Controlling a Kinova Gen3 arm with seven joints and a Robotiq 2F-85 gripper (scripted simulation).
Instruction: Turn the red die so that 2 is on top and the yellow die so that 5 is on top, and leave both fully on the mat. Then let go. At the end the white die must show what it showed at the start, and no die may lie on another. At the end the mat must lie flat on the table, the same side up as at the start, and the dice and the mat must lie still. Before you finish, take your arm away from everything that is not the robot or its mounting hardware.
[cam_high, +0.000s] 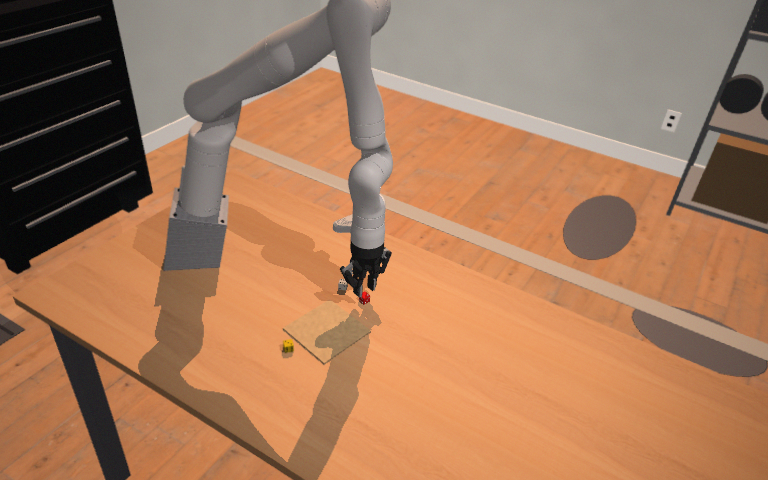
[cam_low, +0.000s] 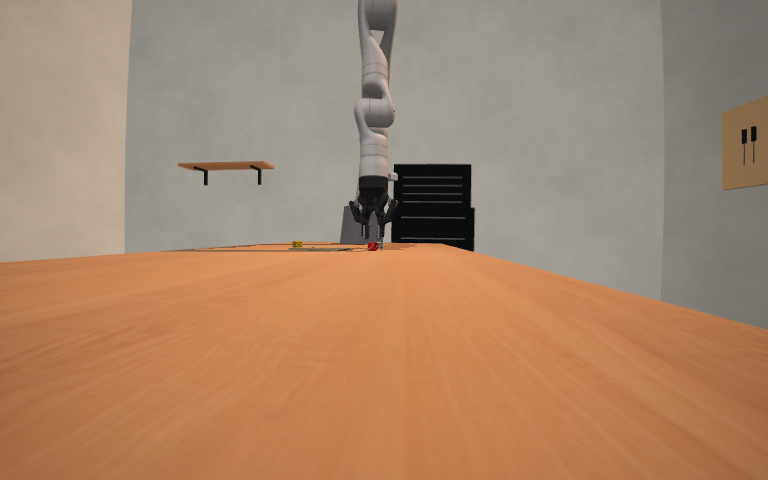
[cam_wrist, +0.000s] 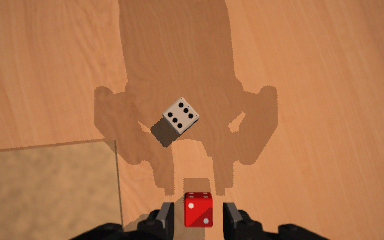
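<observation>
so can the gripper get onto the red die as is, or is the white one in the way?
Probably yes. The gripper hangs open with the red die between its fingers, a gap on each side. The white die sits apart, farther ahead, and the mat lies off to one side.
</observation>
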